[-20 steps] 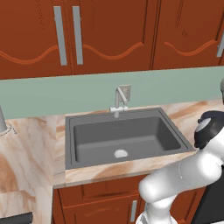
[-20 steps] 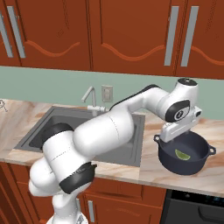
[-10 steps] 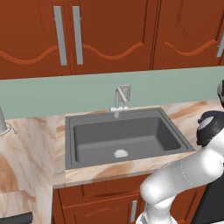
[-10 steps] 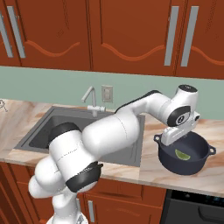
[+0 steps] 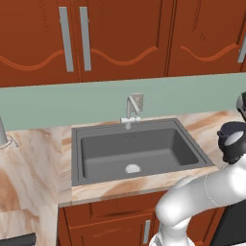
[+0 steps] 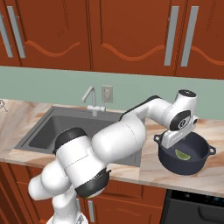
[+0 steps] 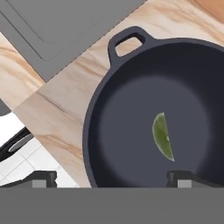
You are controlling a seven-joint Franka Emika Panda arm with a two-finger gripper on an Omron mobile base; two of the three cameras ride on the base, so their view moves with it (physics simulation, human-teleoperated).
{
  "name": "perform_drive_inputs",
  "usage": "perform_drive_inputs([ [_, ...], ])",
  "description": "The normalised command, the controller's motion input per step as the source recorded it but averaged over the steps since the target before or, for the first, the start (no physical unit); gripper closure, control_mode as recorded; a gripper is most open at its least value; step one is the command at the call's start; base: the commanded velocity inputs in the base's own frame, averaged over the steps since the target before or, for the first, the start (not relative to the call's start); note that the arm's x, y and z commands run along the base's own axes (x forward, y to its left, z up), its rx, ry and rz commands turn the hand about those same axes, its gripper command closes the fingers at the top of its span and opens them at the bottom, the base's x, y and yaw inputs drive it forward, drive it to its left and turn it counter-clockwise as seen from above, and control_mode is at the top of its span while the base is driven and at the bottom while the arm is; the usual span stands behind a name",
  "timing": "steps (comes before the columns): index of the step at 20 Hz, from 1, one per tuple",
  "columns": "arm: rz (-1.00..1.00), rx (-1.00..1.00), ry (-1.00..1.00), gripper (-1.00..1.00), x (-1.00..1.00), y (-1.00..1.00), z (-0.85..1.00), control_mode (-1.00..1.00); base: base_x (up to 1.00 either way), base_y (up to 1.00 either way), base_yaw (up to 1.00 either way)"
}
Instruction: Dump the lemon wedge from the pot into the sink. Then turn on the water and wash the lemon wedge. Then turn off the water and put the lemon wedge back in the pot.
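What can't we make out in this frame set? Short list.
- Pot, hand view: right and lower rim cut off by the picture's edges.
- Pot, right base view: the gripper and wrist cover part of its far-left rim, so contact with it can't be judged.
- Lemon wedge, right base view: too small to show detail.
- Sink, right base view: the arm hides its right part and drain.

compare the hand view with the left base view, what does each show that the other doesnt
Hand view alone: the lemon wedge lying inside the pot, one side handle toward the sink, the open hand above the rim. Left base view alone: the faucet, the drain, the cabinet doors. Both: the sink and the marbled counter.
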Motion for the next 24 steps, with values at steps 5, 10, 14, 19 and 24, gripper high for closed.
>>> perform_drive_inputs([
  [5, 0.03, 0.0, 0.0, -1.0, 0.05, -0.09, -0.28, -1.0, 0.0, 0.0, 0.0],
  [10, 0.03, 0.0, 0.01, -1.0, 0.09, -0.13, -0.28, -1.0, 0.0, 0.0, 0.0],
  [14, 0.02, 0.0, 0.08, -1.0, 0.21, -0.02, -0.13, -1.0, 0.0, 0.0, 0.0],
  [19, 0.02, 0.0, 0.09, -1.0, 0.24, 0.0, -0.08, -1.0, 0.0, 0.0, 0.0],
  [24, 0.02, 0.0, 0.06, -1.0, 0.2, -0.05, -0.13, -1.0, 0.0, 0.0, 0.0],
])
